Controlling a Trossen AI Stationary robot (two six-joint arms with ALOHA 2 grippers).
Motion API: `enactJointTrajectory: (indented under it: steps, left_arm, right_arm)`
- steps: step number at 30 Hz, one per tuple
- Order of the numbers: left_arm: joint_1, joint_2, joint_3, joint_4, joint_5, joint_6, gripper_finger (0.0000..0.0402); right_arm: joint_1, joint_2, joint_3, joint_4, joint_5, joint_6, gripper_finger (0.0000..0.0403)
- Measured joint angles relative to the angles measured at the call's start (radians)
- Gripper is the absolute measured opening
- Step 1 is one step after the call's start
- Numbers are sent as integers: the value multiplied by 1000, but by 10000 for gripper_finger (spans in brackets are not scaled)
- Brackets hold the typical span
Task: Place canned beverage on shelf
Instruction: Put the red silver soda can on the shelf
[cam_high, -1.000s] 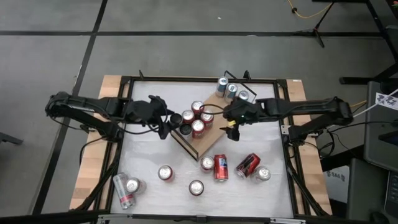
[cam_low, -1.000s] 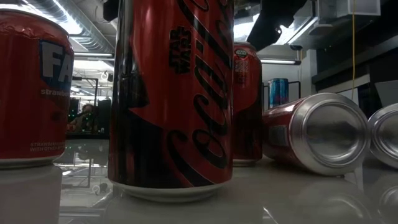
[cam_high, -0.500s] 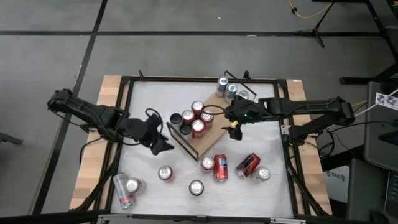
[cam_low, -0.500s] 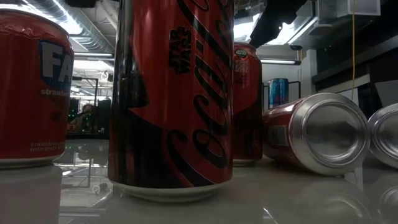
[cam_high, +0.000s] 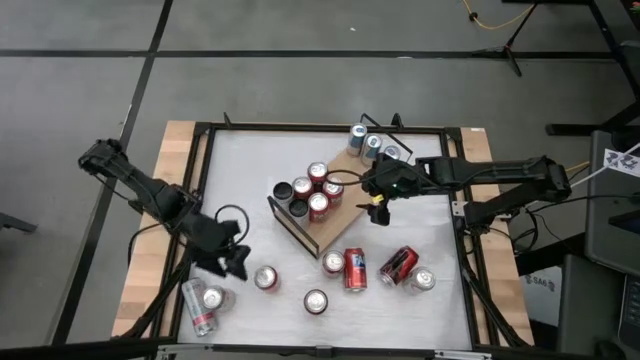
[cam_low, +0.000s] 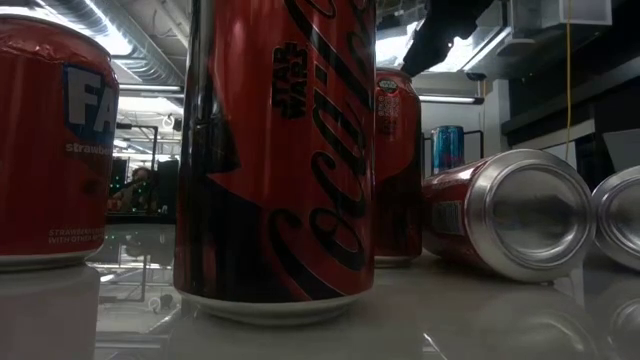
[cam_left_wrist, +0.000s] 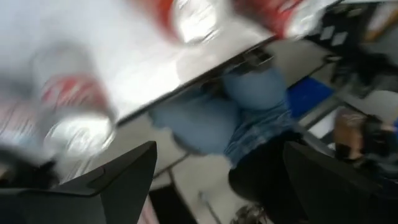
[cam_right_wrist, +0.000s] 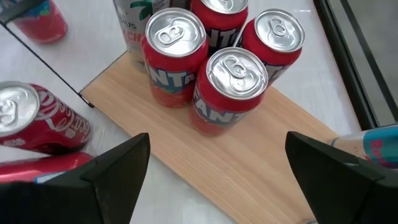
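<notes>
**Cans wait loose as the left claw drops in above them**

Cans are scattered over the desk (cam_high: 240, 150), and the left claw (cam_high: 236, 262) hangs high with its jaws spread wide and nothing between them. Just beside it, on the side away from the left arm's base, an upright red can (cam_high: 266, 278) stands lid up, long axis vertical. A lying can (cam_high: 197, 306) sits close on the claw's near side. That looks like the likeliest pick.

The shelf (cam_high: 330, 215) lies well off, back toward the desk's middle, already carrying a cluster of cans. The right claw (cam_high: 377, 207) hovers over the shelf, open and empty, clearly the farther arm from the loose cans on the left.
</notes>
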Motion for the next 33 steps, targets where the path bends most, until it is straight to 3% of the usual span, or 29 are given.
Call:
enactJointTrajectory:
  steps: [8, 15, 33]
  left_arm:
    - [-164, 21, 0, -103, 63, -270, 346]
    - [-281, 117, 0, -112, 86, -436, 346]
    - [-309, 309, 0, -109, -2, -443, 346]
  right_arm:
    - [0, 0, 0, 0, -1, -24, 363]
    - [0, 0, 0, 0, -2, -24, 363]
    - [0, 0, 0, 0, -3, -24, 363]
